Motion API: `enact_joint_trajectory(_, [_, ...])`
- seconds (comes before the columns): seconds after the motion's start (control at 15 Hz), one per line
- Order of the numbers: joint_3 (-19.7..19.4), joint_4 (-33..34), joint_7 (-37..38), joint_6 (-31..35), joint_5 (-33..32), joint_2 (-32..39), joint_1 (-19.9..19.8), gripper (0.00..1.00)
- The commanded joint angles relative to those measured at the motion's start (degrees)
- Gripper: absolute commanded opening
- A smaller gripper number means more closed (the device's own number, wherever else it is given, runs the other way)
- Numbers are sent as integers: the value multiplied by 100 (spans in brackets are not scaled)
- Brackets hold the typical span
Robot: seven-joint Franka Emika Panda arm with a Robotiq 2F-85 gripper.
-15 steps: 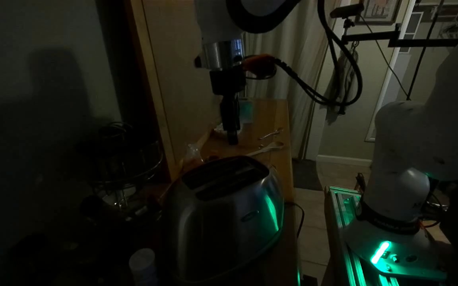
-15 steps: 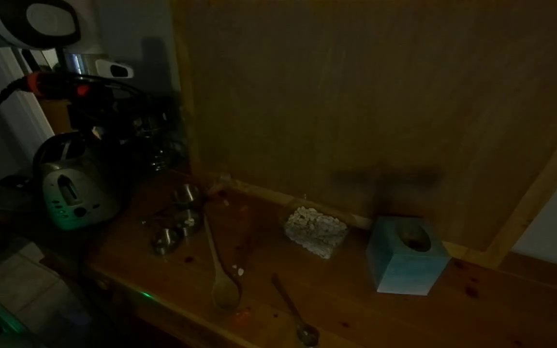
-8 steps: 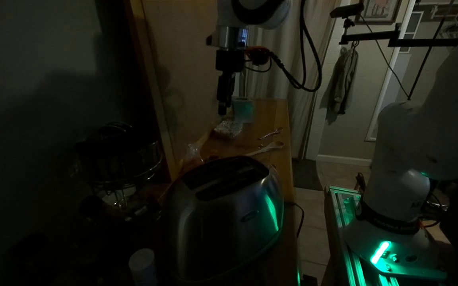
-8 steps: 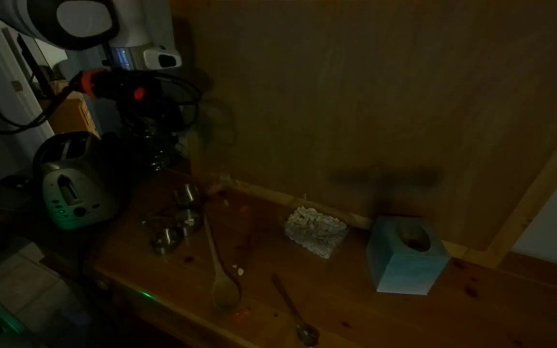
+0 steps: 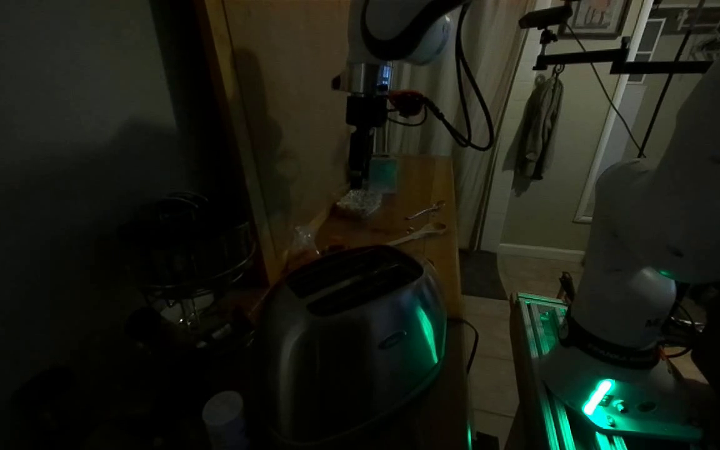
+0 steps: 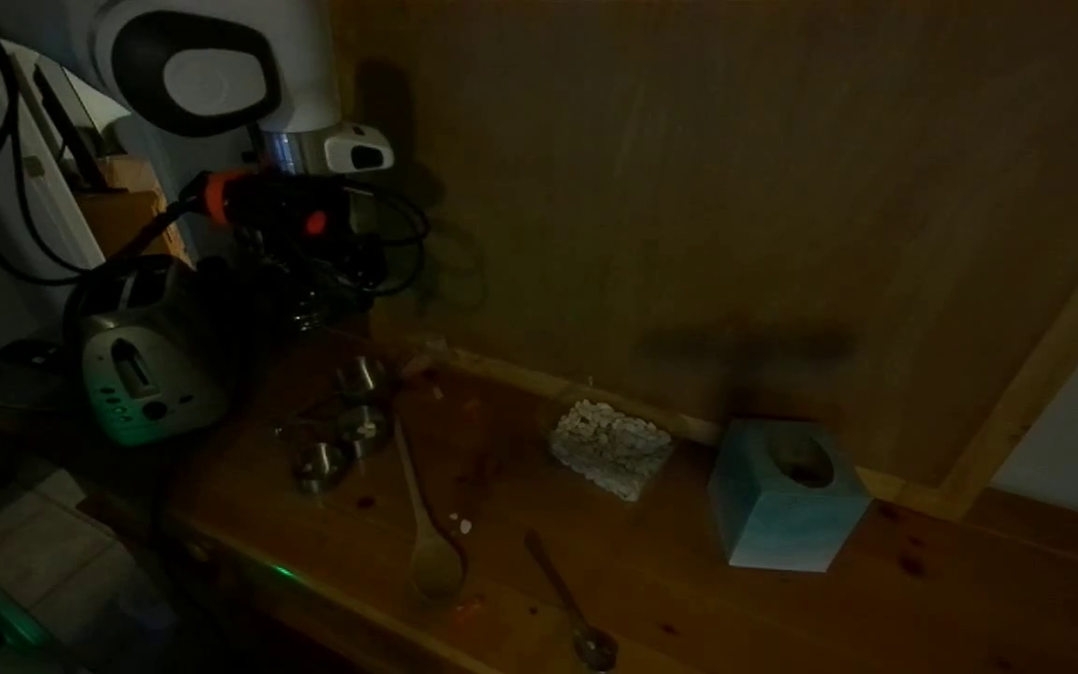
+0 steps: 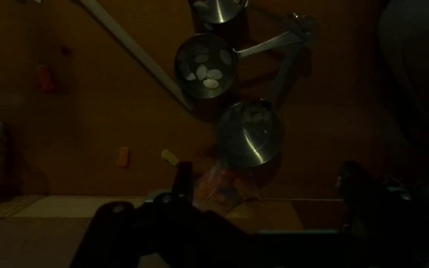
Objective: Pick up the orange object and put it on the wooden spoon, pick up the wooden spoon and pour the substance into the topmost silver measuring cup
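My gripper (image 7: 266,169) hangs above the table with jaws wide apart and nothing between them; in an exterior view the gripper (image 5: 358,182) is a dark shape. In the wrist view a small orange object (image 7: 123,157) lies on the table, left of the jaws. The wooden spoon (image 6: 436,566) lies flat; its handle (image 7: 136,52) runs towards the cups. Three silver measuring cups stand together: the topmost (image 6: 363,376), a middle one (image 6: 364,431) and a near one (image 6: 319,465). Pale flakes show in them in the wrist view. The gripper is above the cups' wall side.
A clear tub of pale flakes (image 6: 609,449) and a blue tissue box (image 6: 792,496) stand along the wooden board. A smaller spoon (image 6: 558,580) lies near the front edge. The toaster (image 5: 347,331) stands beside the cups. A plastic bag (image 7: 223,186) with colourful contents lies below the jaws.
The arm has swung away from the toaster, further along the table. The gripper rose at first, then sank slightly. Objects on the table have not moved.
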Motion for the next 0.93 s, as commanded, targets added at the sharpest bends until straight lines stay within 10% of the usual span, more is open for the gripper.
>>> enact_joint_trajectory(0.0, [-90,52,83,319,107,323,-243,100])
enact_joint_trajectory(0.87, [-347,158,-1169,1773,1177,1820,-667,100])
